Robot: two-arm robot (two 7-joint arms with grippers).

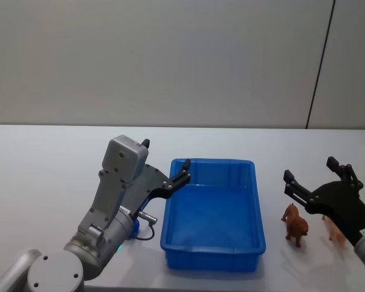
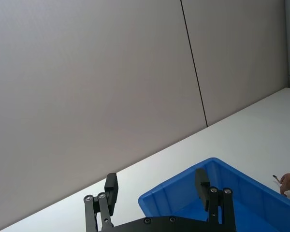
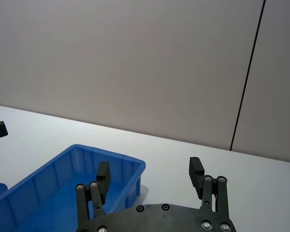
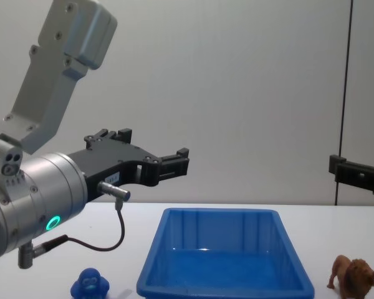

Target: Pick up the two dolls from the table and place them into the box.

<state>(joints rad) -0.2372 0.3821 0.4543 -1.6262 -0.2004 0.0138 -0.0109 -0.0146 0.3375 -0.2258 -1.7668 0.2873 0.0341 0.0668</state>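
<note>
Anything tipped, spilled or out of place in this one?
Nothing stands out. The lion stands upright right of the empty box, the pink animal beside it, the blue figure left of the box; left gripper and right gripper hover, jaws open.

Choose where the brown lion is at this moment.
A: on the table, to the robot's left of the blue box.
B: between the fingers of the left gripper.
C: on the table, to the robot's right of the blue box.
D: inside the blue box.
C: the lion stands upright on the table, apart from the box, on its right side.
</note>
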